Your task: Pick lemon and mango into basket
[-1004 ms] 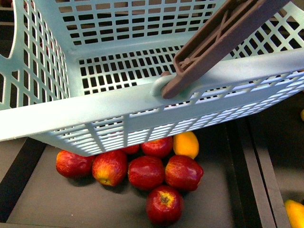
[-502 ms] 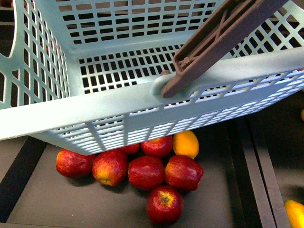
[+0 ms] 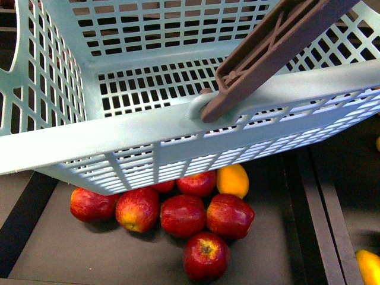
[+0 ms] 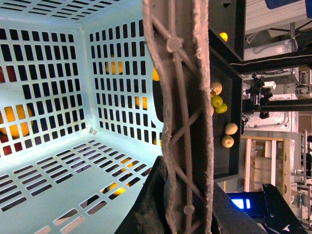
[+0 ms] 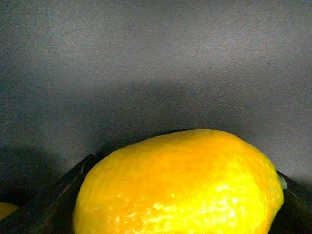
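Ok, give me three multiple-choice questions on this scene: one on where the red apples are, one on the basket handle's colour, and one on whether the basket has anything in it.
1. Where do the red apples lie relative to the basket?
A. inside it
B. outside it, in the dark tray
C. stacked on its rim

2. What colour is the basket's handle?
A. brownish-mauve
B. bright green
C. white

3. What is inside the basket?
A. red apples
B. one yellow fruit
C. nothing

Answers:
1. B, since the front view shows them on the tray floor below the basket's near wall.
2. A, since the front and left wrist views both show that colour against the teal walls.
3. C, since the slotted floor is bare in the left wrist view.
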Available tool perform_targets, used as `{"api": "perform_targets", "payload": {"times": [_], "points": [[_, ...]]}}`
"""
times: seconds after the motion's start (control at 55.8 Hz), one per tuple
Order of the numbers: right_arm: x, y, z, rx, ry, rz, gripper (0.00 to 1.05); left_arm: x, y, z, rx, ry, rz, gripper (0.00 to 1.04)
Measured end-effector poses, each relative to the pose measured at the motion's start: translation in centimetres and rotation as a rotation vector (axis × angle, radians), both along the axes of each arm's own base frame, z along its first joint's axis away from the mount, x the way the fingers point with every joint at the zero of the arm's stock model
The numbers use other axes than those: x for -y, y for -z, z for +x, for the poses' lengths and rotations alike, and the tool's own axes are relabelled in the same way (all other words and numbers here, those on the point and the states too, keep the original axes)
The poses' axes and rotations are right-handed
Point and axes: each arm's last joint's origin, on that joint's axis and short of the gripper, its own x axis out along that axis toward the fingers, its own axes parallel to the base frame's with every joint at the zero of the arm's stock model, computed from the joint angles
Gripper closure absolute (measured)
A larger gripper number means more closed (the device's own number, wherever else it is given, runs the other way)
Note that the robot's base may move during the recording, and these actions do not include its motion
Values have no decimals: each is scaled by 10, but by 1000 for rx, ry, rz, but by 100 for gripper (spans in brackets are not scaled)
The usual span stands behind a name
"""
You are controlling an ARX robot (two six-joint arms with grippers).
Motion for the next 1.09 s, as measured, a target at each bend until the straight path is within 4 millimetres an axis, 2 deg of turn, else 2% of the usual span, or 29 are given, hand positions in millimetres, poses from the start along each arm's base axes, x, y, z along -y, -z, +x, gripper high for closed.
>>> {"api": "perform_targets", "payload": {"times": [0.072, 0.376, 0.466, 0.573, 0.663, 0.699, 0.753, 0.789, 0.914, 1.057, 1.093], "points": [[0, 0, 0, 1, 0, 0, 23, 0, 0, 0, 0, 0, 0, 98], [0, -1, 0, 3, 0, 1, 24, 0, 0, 0, -1, 1, -1, 98], [0, -7, -1, 20, -7, 23, 24, 0, 0, 0, 0, 1, 0, 98], [1, -24, 0, 70, -16, 28, 24, 0, 0, 0, -1, 1, -1, 98], [5, -56, 3, 172, -20, 63, 24, 0, 0, 0, 0, 0, -1, 98], [5, -77, 3, 230, -21, 89, 24, 0, 0, 0, 0, 1, 0, 98], [4, -104, 1, 304, -31, 124, 24, 0, 0, 0, 0, 1, 0, 98], [3, -114, -1, 330, -33, 137, 24, 0, 0, 0, -1, 1, -1, 98], [0, -167, -6, 474, -48, 195, 24, 0, 0, 0, -1, 1, -1, 98], [-3, -238, -15, 664, -66, 205, 24, 0, 0, 0, 0, 0, -1, 98], [-4, -249, -16, 693, -72, 200, 24, 0, 0, 0, 0, 0, 0, 98]]}}
